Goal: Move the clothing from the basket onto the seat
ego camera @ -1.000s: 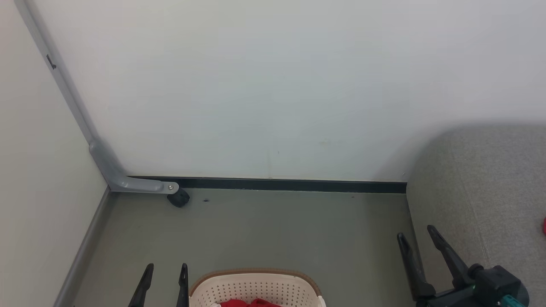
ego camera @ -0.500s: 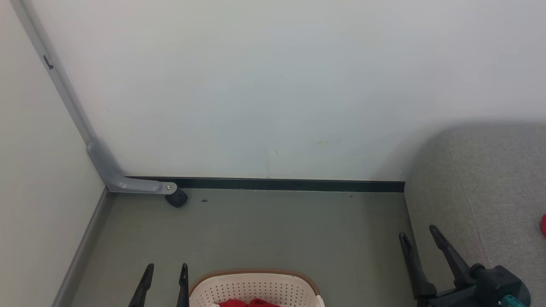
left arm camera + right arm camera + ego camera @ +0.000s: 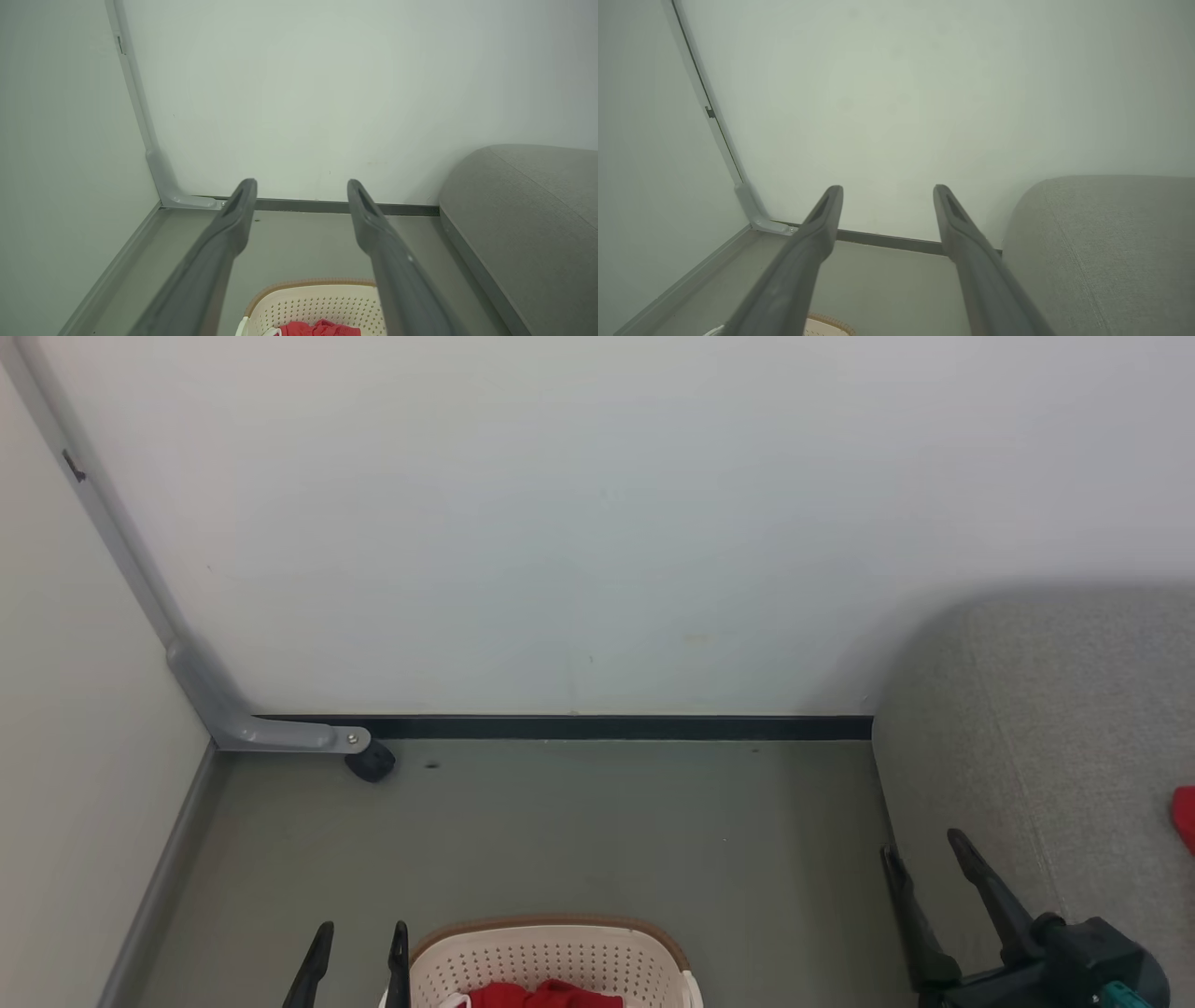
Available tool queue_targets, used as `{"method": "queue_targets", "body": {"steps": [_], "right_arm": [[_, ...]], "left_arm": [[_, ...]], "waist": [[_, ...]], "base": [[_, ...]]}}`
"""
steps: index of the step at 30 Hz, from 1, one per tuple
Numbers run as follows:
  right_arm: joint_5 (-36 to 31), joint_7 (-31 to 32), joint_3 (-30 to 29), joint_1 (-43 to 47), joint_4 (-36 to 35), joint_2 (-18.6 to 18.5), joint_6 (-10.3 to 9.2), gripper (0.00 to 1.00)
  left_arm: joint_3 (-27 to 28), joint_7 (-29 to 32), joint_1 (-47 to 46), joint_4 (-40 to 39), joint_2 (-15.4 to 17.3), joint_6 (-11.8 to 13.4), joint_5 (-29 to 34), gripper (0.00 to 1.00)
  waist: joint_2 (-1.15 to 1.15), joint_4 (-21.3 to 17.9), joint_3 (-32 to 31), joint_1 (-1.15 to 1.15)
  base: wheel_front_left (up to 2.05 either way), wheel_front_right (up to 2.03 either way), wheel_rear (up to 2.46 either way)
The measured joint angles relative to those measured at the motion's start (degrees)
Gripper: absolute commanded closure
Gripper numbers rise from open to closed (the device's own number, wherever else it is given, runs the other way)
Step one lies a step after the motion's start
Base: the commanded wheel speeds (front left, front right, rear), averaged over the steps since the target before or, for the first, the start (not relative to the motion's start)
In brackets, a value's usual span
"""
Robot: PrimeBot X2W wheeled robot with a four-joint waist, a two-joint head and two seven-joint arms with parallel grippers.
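Basket [image 3: 551, 926] stands on the floor [image 3: 560, 821], clothing [image 3: 546, 995] inside it. Left gripper [image 3: 364, 926] hangs just left of the basket, fingers spread, empty. Right gripper [image 3: 920, 844] hangs at the edge of the seat [image 3: 1074, 728], fingers spread, empty. A red piece [image 3: 1184, 817] lies on the seat.

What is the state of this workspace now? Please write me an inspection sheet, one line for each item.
Surface: grey-green floor.
Job's things: cream basket stands on the floor with red clothing inside; another red piece shows on the grey seat at the head view's right edge.
Clutter: one small dark speck on the floor near the wall.
End effectors: left end effector open, empty, beside the basket; right end effector open, empty, at the seat's front edge.
Cables: nothing seen.
Surroundings: white wall, dark skirting, grey frame leg with a black caster in the left corner.
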Motion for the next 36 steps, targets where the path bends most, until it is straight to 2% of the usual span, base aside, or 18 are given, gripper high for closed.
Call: {"method": "queue_targets", "body": {"steps": [5, 13, 21, 27, 36], "right_arm": [[-0.92, 0.0, -0.88, 0.38, 1.37, -0.53, -1.8, 0.0], [-1.86, 0.0, -0.49, 1.55, 0.74, -0.33, -2.74, 0.0], [-3.19, 0.0, -0.22, 1.57, -0.23, -0.37, -3.37, 0.0], [-3.79, 0.0, 0.1, 2.19, -1.57, -0.53, -4.25, 0.0], [-4.54, 0.0, 2.05, 1.63, -3.97, 1.05, -4.31, 0.0]], "left_arm": [[-0.07, 0.0, 0.05, -0.6, -0.01, -0.55, 0.0, 0.0], [-0.09, 0.0, -0.3, 0.22, -0.01, -1.59, 0.08, 0.0], [-0.69, 0.0, -4.32, 6.67, 0.8, -2.6, 1.31, 0.0], [-2.26, 1.3, -10.07, 13.94, 2.71, -3.48, 3.89, 0.0], [-1.87, 4.39, -17.09, 22.4, 7.14, -3.63, 5.21, 0.0]], "waist": [[0.0, -0.83, 1.58, 0.0], [0.0, -2.61, 6.09, 0.0], [0.0, -5.16, 12.06, 0.01], [0.0, -7.94, 17.66, 0.01], [0.0, -12.0, 25.08, 0.01]], "base": [[0.0, 0.0, 0.0], [0.0, 0.0, 0.0], [0.0, 0.0, 0.0], [0.0, 0.0, 0.0], [0.0, 0.0, 0.0]]}}
